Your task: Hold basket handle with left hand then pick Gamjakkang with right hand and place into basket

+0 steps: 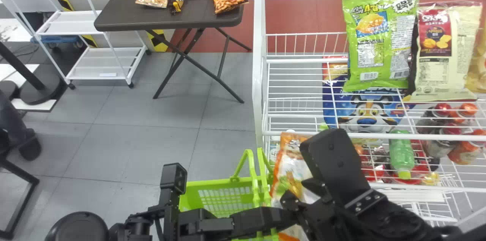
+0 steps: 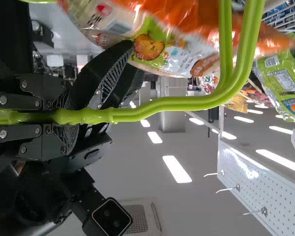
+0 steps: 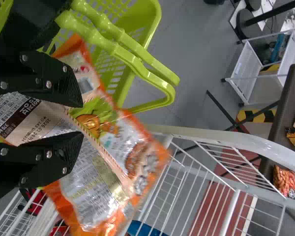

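In the head view my left gripper (image 1: 265,214) is at the green basket (image 1: 197,191)'s raised handles (image 1: 255,184). The left wrist view has the left gripper (image 2: 64,116) shut around the green handle (image 2: 162,104). My right gripper (image 1: 302,192) holds the Gamjakkang bag (image 1: 290,157), orange and white, upright just right of the handles. In the right wrist view the right gripper (image 3: 81,118) has the bag (image 3: 96,172) between its two fingers, and the bag's upper corner overlaps the basket (image 3: 147,29).
The white wire shelf (image 1: 260,81) stands directly right of the basket, with a green snack bag (image 1: 379,40) and a cream bag (image 1: 434,55) on top and bottles (image 1: 401,153) lower down. A dark table (image 1: 125,13) with several snacks is farther off.
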Motion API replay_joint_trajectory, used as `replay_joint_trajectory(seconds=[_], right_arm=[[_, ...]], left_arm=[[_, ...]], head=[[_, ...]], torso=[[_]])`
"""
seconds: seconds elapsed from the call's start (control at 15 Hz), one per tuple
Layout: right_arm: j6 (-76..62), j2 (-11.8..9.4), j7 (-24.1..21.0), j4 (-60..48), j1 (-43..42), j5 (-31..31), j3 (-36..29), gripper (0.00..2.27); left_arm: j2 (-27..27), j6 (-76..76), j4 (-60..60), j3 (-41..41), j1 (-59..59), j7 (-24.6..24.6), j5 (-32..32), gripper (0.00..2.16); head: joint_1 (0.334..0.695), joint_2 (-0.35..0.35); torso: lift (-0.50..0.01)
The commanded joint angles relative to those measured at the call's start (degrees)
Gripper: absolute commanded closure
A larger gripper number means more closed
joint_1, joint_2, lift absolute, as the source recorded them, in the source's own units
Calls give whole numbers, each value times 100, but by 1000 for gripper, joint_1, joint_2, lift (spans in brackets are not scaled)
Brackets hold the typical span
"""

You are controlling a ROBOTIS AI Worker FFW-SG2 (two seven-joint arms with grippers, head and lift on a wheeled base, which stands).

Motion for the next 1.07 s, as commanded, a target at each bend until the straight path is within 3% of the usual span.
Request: replay_joint_trajectory(seconds=[0.0,0.2,0.33,0.4,0.53,0.67,0.73,0.8,1.0], right_arm=[[11,-32,1180,-302,47,33,-147,66],[11,-84,1233,-504,267,68,-235,76],[11,-102,732,-680,522,59,-551,80],[11,-155,495,-662,531,16,-736,80],[11,-163,178,-434,759,-160,-1404,80],[11,-84,-85,-12,759,-828,-2318,83],[-704,4,-182,304,680,-1074,-2766,83],[-1337,48,-270,577,574,-1329,-3135,83],[-3218,74,-323,981,592,-2076,-4023,83]], left_arm=[[-5,-1,5,5,-2,5,-4,2145],[-14,-1,14,-3,-19,5,-13,2145],[-14,-1,40,-3,-19,5,-13,2142],[-14,-1,57,-3,-19,-3,-13,2145],[-14,-18,101,-3,-28,-12,-13,2145],[-14,-18,119,-30,-45,-12,-13,2145],[-14,-18,119,-47,-54,-3,-13,2145],[-14,-18,119,-56,-45,-3,-13,2145],[-14,-1,110,-21,-28,-3,-13,2145]], head=[[695,110],[695,91],[695,86],[695,137],[695,28],[695,-41],[695,-129],[695,-167],[695,-228]], torso=[[-17],[-17],[-17],[-17],[-17],[-17],[-17],[-17],[-17]])
